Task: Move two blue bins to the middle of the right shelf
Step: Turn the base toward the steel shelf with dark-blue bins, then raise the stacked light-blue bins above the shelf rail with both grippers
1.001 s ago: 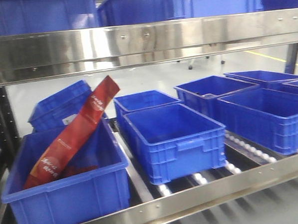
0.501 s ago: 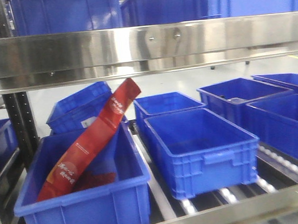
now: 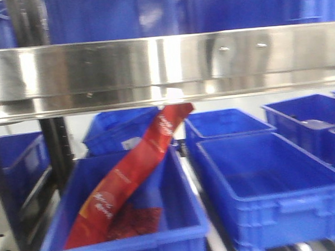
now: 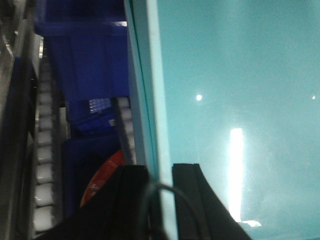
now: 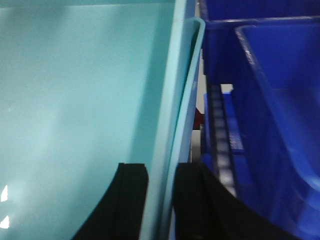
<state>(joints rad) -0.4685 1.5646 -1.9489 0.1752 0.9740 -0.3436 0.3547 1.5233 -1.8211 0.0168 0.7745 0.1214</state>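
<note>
L gripper (image 4: 160,200) is clamped on the rim of a pale sky-blue bin (image 4: 235,90), one black finger inside the wall, one outside; the bin's smooth interior fills most of the L wrist view. R gripper (image 5: 160,200) pinches a pale blue rim the same way, w/ the bin's inner wall (image 5: 75,100) filling the left of the R wrist view; can't tell if it's one bin or two nested. The bin sits just beside dark blue crates (image 5: 270,100) and a roller track (image 4: 45,165). Front view: steel shelf rail (image 3: 164,64) across the top, a dark blue crate (image 3: 178,215) at lower left w/ a red snack pouch (image 3: 131,178) leaning tilted inside it, and another dark blue crate (image 3: 272,187) just beside it on the right. No pale bin or gripper shows in the front view.
</note>
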